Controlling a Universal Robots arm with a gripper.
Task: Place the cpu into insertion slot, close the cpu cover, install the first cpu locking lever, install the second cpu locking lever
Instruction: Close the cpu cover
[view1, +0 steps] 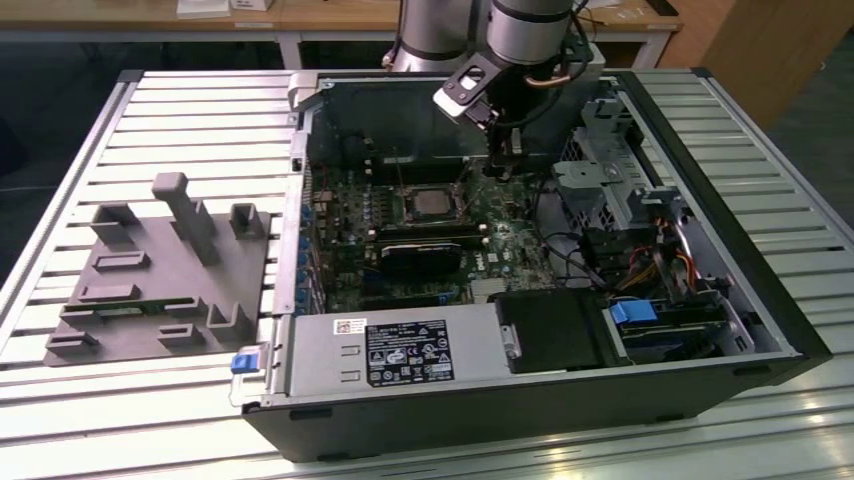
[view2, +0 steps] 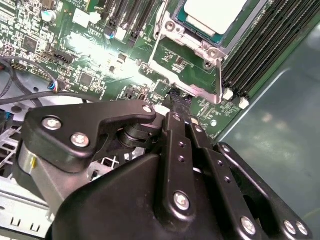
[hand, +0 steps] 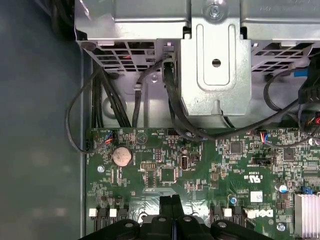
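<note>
- While the black two-finger gripper hangs low inside the open black computer case, its fingers are pressed together with nothing between them.
- Just beyond the fingertips lies the small square cpu with the pale silvery top, seated in its slot on the green motherboard.
- Close to the fingertips, the thin silvery cpu cover frame stands open beside the chip.
- Well away from the gripper, the grey power-supply box carries a black-and-white printed label and a small white sticker; their print is too small to make out.
</note>
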